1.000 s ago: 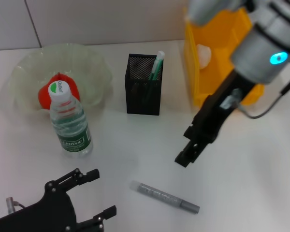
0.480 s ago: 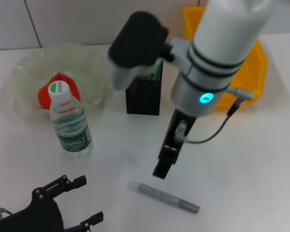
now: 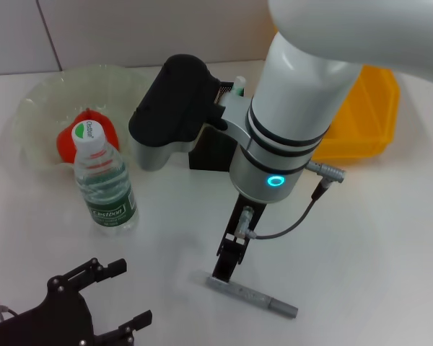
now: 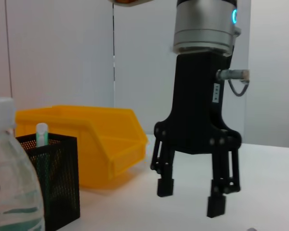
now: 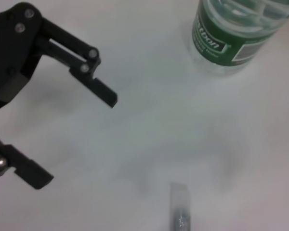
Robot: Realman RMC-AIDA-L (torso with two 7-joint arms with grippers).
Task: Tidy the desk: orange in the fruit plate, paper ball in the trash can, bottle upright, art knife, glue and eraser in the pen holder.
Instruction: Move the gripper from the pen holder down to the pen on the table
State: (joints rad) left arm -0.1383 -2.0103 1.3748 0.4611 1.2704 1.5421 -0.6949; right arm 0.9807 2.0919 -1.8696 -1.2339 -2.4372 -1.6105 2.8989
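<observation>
White desk [image 3: 375, 231] carries: pale green fruit plate [image 3: 40, 108] at far left; upright water bottle [image 3: 105, 187] just in front of plate; black mesh pen holder [image 3: 209, 155] at centre, largely hidden by arm; yellow trash can [image 3: 364, 126] at far right; grey art knife [image 3: 251, 294] lying flat at near centre, well apart from bottle.

Looks like a lab test bench, probably: plain white table [image 3: 390, 238] against a bare pale panelled wall [image 3: 130, 32], with staged desk props like the yellow trash can [image 3: 361, 130] just beside the pen holder [image 3: 213, 155].
</observation>
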